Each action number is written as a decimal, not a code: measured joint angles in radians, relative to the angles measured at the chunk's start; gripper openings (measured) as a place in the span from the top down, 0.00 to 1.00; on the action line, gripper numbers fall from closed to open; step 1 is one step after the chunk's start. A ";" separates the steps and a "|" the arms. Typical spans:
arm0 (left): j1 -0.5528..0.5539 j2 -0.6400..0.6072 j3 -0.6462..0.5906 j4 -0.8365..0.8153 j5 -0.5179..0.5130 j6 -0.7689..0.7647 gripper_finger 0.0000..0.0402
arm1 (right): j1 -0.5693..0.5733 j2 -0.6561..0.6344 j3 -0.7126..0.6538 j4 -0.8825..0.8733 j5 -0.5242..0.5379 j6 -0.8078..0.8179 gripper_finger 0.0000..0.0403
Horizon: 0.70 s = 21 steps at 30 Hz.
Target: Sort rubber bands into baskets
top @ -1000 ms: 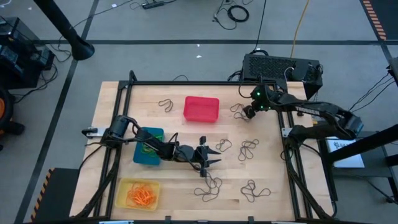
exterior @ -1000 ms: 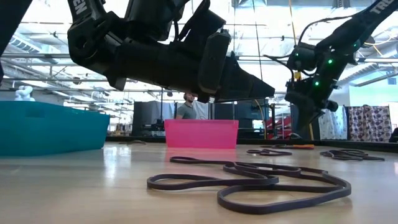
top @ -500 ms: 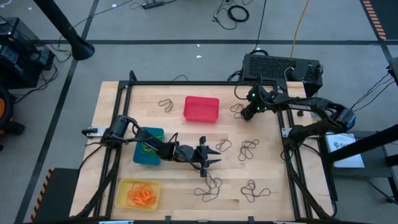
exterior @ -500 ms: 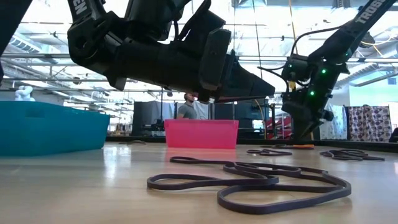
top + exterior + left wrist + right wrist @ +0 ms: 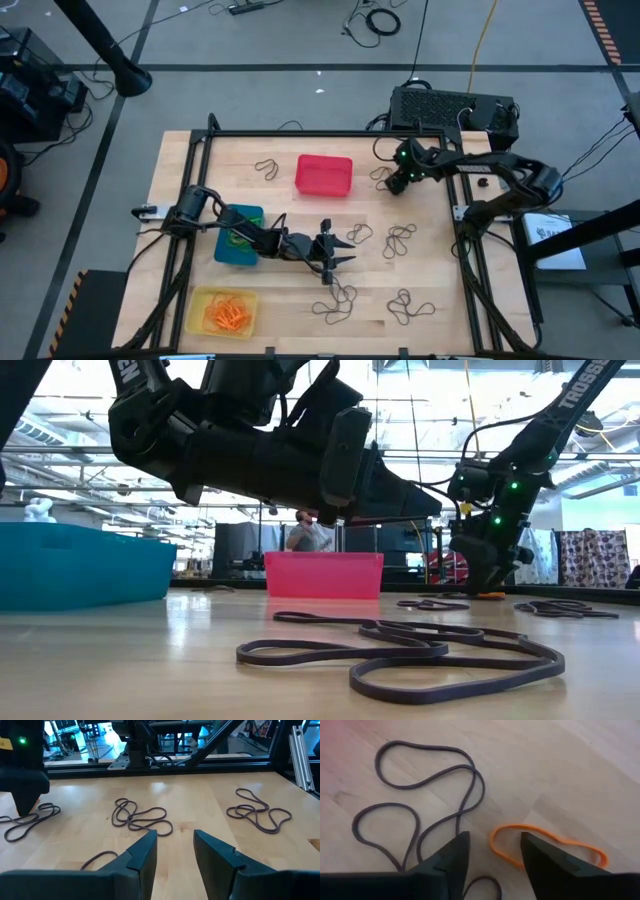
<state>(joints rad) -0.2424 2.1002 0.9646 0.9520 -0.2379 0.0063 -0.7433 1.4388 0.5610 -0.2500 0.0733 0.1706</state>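
Note:
Dark rubber bands lie flat on the wooden table in loose clumps [image 5: 400, 238] [image 5: 335, 300] [image 5: 410, 307]. My right gripper [image 5: 495, 837] stands open just above the table at the far right, beside the red basket [image 5: 323, 174]. An orange band [image 5: 547, 847] and dark bands [image 5: 420, 805] lie under its fingertips; whether they touch I cannot tell. My left gripper [image 5: 175, 835] hovers open mid-table with nothing between its fingers, dark bands [image 5: 140, 817] ahead of it. The blue basket [image 5: 238, 235] holds green bands. The yellow basket [image 5: 222, 311] holds orange ones.
A black metal frame [image 5: 300, 133] runs round the tabletop. A black box [image 5: 455, 108] with cables sits beyond the far right corner. One more dark band [image 5: 267, 168] lies left of the red basket. A person [image 5: 305, 532] stands in the room behind the table.
My right gripper has gone a little toward the table's left edge and down toward the bands beside the red basket. My left arm has kept still.

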 joint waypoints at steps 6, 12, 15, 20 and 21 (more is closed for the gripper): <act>0.000 0.000 0.000 0.000 0.000 0.000 0.66 | 0.001 0.022 0.004 0.015 -0.009 -0.038 0.85; 0.000 0.000 0.000 0.000 0.000 -0.001 0.66 | 0.002 -0.065 -0.002 -0.008 0.034 -0.063 0.98; 0.000 0.000 0.000 0.000 0.000 -0.001 0.66 | 0.026 -0.124 -0.001 -0.042 0.032 -0.057 0.99; 0.000 0.000 0.000 0.001 0.000 0.000 0.66 | 0.132 -0.225 -0.001 -0.113 -0.108 -0.019 1.00; 0.000 0.000 0.000 0.001 0.000 0.002 0.66 | 0.162 -0.241 -0.001 -0.122 -0.161 -0.010 1.00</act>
<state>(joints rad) -0.2424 2.0998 0.9642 0.9529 -0.2382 0.0078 -0.5811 1.1977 0.5598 -0.3717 -0.0879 0.1605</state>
